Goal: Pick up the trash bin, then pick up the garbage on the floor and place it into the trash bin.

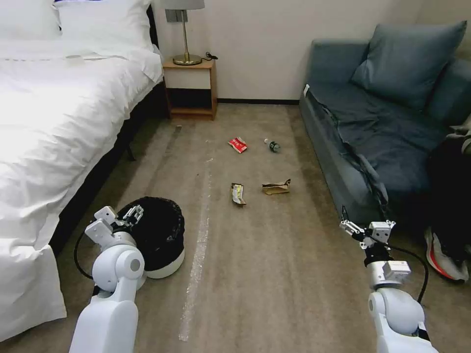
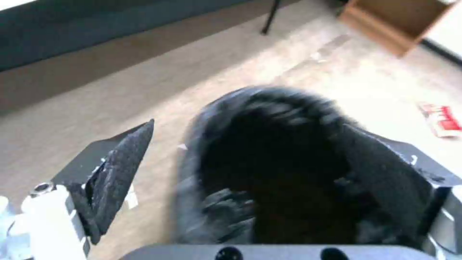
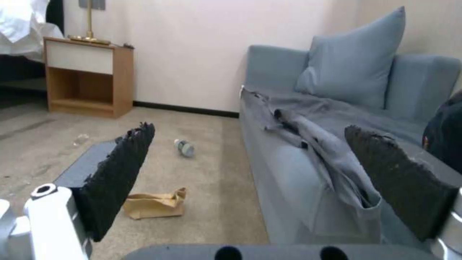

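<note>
The trash bin [image 1: 164, 245] stands on the carpet beside the bed [image 1: 54, 127]. The left gripper [image 1: 128, 215] hangs over the bin's near rim, claw spread wide around its black-lined mouth [image 2: 269, 162]. Beyond the bin lie the brown paper bag [image 1: 276, 187], yellow-silver wrapper [image 1: 238, 193], red packet [image 1: 238, 144] and tiny bottle [image 1: 273, 145]. The right gripper [image 1: 354, 226] hovers spread, well away from the bin.

White bed [image 1: 59, 98] at left, wood nightstand [image 1: 190, 88] w/ brass lamp [image 1: 185, 34] by wall, blue sofa [image 1: 373, 127] w/ cushion [image 1: 407, 54] at right; tape strip [image 1: 198, 255] along carpet.
</note>
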{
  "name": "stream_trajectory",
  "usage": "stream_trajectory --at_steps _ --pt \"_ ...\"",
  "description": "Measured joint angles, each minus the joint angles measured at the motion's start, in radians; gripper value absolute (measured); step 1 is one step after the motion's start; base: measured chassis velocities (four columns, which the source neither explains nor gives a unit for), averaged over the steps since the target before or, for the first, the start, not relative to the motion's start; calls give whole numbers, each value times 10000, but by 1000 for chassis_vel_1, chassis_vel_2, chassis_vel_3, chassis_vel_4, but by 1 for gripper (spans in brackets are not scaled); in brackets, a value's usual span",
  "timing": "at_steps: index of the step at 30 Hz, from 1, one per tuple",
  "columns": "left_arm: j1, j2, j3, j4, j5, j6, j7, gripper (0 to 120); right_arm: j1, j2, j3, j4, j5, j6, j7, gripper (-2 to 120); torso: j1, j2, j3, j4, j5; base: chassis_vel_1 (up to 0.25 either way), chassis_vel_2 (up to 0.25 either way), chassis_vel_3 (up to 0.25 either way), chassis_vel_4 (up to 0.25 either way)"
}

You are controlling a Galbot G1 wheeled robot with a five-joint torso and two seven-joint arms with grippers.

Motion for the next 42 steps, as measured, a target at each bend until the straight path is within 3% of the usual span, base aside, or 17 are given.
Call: stream_trajectory --at_steps 7,10,12,18,22,28,31,33,37,39,42 --pt "163 -139 -566 380 107 -39 -61 100 -27 92 -2 -100 -104 99 -30 100 0 0 -1 0 3 0 0 0 0" --pt "-55 -155 -743 867 87 -183 -64 100 -65 145 -19 -132 -168 176 -33 100 0 0 -1 0 3 0 0 0 0" --pt "-415 -198 -881 1682 -83 -393 -59 100 -130 157 -59 -82 -176 203 -55 100 0 0 -1 -1 3 0 0 0 0" --pt "-974 -233 -790 2628 -625 -519 91 100 -123 15 -109 99 -176 197 -151 100 0 0 0 -1 2 0 0 0 0" --pt "-1133 -234 -664 2813 -923 -509 195 100 -115 10 -142 109 -186 195 -157 100 0 0 0 -1 4 0 0 0 0" --pt "-1538 -186 -380 3342 -1194 -478 363 77 -135 95 -269 62 -282 243 -213 100 0 1 -3 4 15 0 0 0 0" --pt "-1572 -197 -345 3410 -1191 -464 366 72 -135 108 -287 62 -286 262 -216 100 -1 1 -4 5 18 0 0 0 0" --pt "-1589 -245 -308 3499 -1182 -446 382 58 -134 115 -292 44 -287 311 -230 100 -1 3 -6 6 18 0 0 0 0" --pt "-1557 -272 -299 3550 -1166 -436 430 49 -133 115 -279 -20 -287 346 -244 100 -1 3 -6 7 19 0 0 0 0" --pt "-1477 -278 -299 3596 -1138 -437 543 26 -92 134 -250 -170 -295 417 -347 100 -2 7 -5 6 14 0 0 0 0" --pt "-1434 -278 -303 3584 -1138 -438 594 16 -32 143 -322 -239 -331 426 -361 100 -2 7 -3 6 10 0 0 0 0"
